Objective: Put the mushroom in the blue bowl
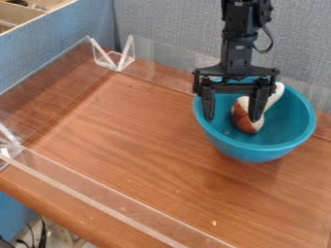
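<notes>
mushroom (247, 115), cream-white with a brownish-orange patch, lies in the blue bowl (262, 149), right of centre in the frame; its full outline is partly hidden by the gripper.

far left, upper corner: part of a light wooden tray (31, 10), cut by the frame edge. below it, a blue-grey textured side panel (45, 53) runs down the left side. lower left corner: dark cables (43, 234), partly in frame.

left edge, about mid-height: a white bracket (7, 145), cut by the frame. upper left of centre: a second white bracket (114, 55), angular, at the back corner of the clear barrier (97, 195), which runs along the left and front of the work area.

centre and lower frame: brown wooden tabletop (142, 145), grain visible; one small pale speck near the lower centre.

upper right: black robot arm (238, 37) reaches down from the top edge, in front of the grey textured back panel (168, 27). gripper (237, 105) at its end points downward over the bowl, jaws spread wide, one to each side. grip on the mushroom: none seen; the fingers stand apart with the mushroom between and below them in the view.
</notes>
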Tool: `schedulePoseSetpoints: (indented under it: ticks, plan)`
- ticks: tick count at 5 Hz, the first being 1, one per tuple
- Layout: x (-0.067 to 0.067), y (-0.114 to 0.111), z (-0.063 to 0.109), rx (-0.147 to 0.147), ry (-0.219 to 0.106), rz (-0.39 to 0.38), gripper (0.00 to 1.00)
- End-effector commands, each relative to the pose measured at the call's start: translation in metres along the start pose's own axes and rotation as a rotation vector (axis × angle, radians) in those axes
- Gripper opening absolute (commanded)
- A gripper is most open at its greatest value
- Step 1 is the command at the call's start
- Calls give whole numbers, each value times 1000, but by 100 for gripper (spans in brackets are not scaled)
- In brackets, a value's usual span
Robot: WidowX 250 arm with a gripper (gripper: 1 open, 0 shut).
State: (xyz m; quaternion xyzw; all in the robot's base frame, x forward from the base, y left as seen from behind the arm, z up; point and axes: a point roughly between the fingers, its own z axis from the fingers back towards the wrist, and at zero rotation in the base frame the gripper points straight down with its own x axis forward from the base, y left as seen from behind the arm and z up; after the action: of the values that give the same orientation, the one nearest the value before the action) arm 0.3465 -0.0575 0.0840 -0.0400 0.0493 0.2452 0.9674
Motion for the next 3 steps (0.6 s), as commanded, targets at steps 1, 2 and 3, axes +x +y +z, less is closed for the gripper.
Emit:
schedulePoseSetpoints:
  ticks: [1,2,3]
  plan:
    - [9,-3,22,-36,-59,15,100]
    - [11,-2,20,-28,-57,27,100]
    - [13,-2,19,-18,-55,40,100]
